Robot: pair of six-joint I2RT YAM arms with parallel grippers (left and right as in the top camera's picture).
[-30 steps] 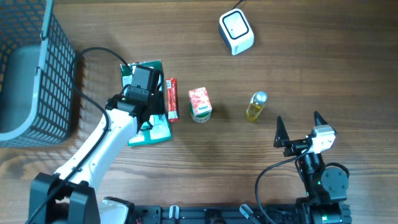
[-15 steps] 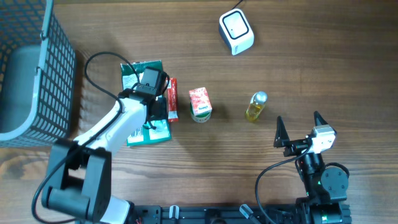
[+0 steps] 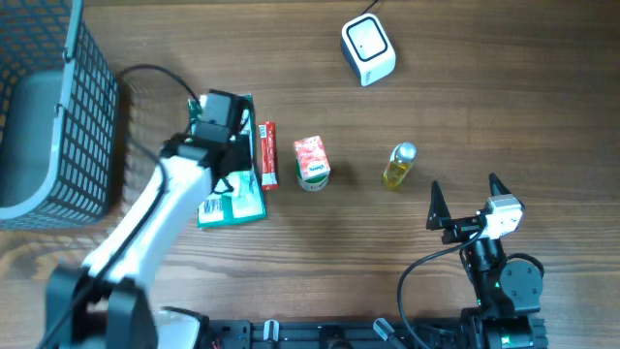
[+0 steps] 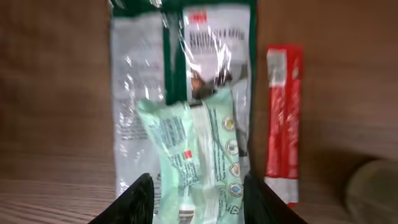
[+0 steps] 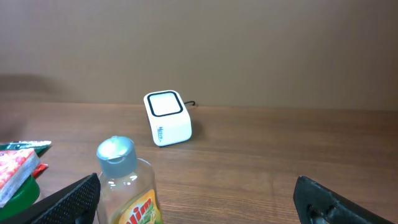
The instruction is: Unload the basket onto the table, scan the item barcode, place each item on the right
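Observation:
A light green packet (image 4: 199,149) lies on top of a larger dark green and silver packet (image 4: 140,93) at the left of the table. My left gripper (image 4: 198,186) stands over them, open, its black fingers (image 4: 140,199) on either side of the light green packet's near end; whether they touch it is unclear. From overhead, the left gripper (image 3: 231,165) covers much of the packets (image 3: 232,206). The white scanner (image 3: 368,48) sits at the far side, just right of centre. My right gripper (image 3: 466,194) rests open and empty near the front right.
A red stick packet (image 3: 266,153) lies right of the green packets, then a red and green carton (image 3: 311,160) and a yellow bottle (image 3: 399,165). A dark wire basket (image 3: 58,116) fills the left edge. The bottle (image 5: 127,186) stands just left of my right gripper (image 5: 199,202).
My left gripper has shifted slightly toward the far side over the packets and its jaws have widened. The right arm has not moved.

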